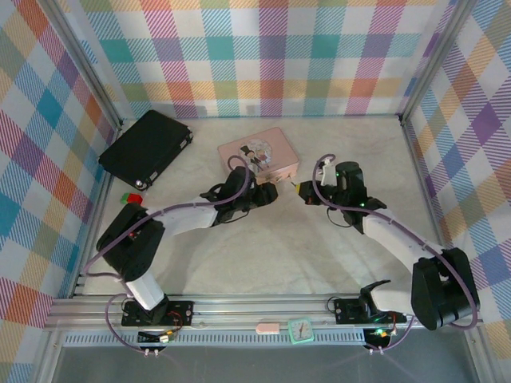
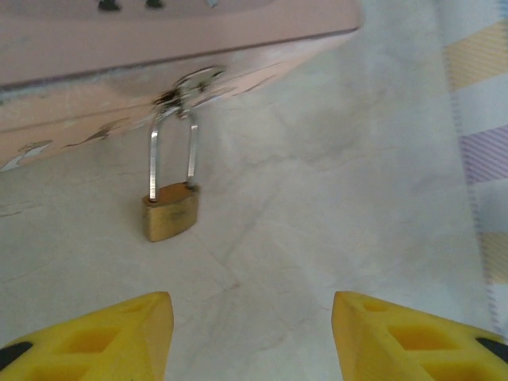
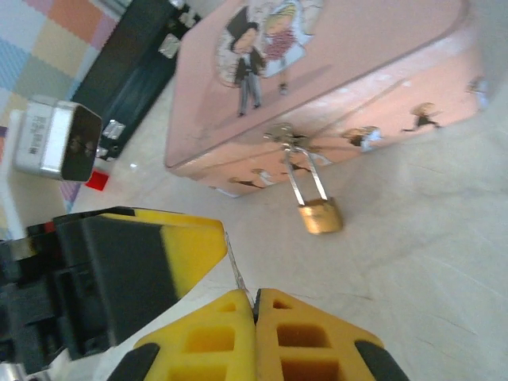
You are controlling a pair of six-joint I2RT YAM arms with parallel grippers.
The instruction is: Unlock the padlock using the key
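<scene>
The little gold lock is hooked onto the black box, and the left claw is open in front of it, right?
No. The padlock hooks onto the pink tin instead; the left wrist view shows it. The left gripper is open in front of it.

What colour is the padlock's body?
The padlock has a brass-gold body with a silver shackle, clearest in the left wrist view.
</scene>
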